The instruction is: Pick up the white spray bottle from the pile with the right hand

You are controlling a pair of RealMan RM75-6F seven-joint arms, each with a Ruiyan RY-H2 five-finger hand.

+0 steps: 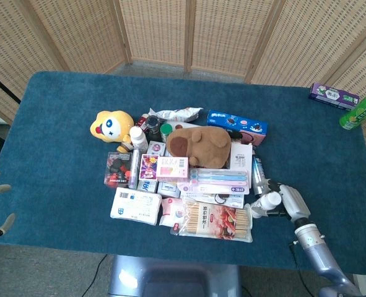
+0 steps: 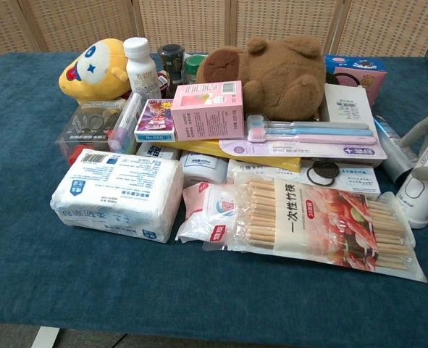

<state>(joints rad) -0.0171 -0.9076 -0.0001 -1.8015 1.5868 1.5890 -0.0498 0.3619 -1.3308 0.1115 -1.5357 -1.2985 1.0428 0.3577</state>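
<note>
The right hand [image 1: 289, 201] wraps its fingers [image 2: 425, 133] around the white spray bottle [image 2: 421, 185], standing just beside the chopstick pack [image 2: 322, 226], seemingly to secure it before lifting.

A brown plush bear [image 1: 198, 144] was observed atop the pile, a yellow plush toy [image 1: 111, 125] at its left, and a chopsticks packet [image 2: 319, 223] in front.
</note>
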